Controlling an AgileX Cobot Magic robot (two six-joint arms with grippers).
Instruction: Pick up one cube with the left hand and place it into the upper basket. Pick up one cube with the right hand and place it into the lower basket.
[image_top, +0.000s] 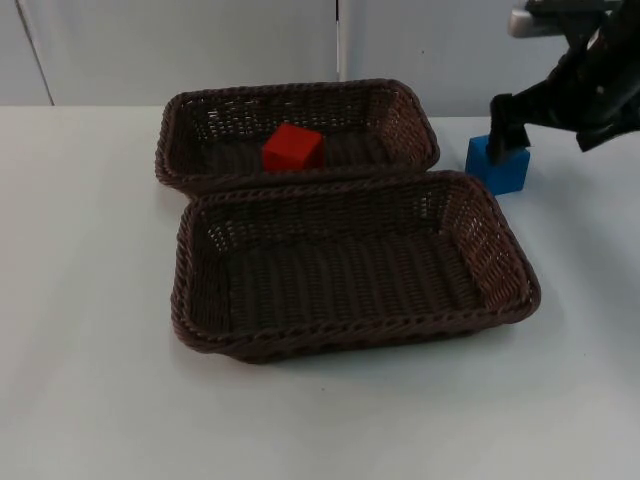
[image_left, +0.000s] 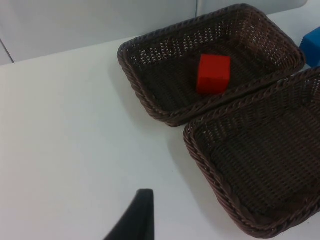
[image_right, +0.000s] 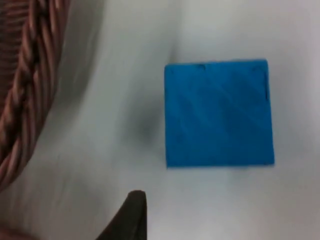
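Nearest the camera, the lower basket (image_top: 355, 265) lies unfilled on the white surface (image_top: 90, 300), touching the upper basket (image_top: 297, 132), where a red cube (image_top: 292, 148) already rests. Right tool (image_top: 508, 128) hovers over the blue cube (image_top: 497, 165) beside the baskets, apparently lining up a grasp; whether it is released or clenched cannot be told. Left arm waits.

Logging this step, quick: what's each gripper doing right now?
Left gripper: cannot be told; it waits away from the baskets.
Right gripper: cannot be told, directly over the blue cube.

Black right arm (image_top: 585, 90) (grey-capped), tapered black fingertip (image_right: 127, 220)
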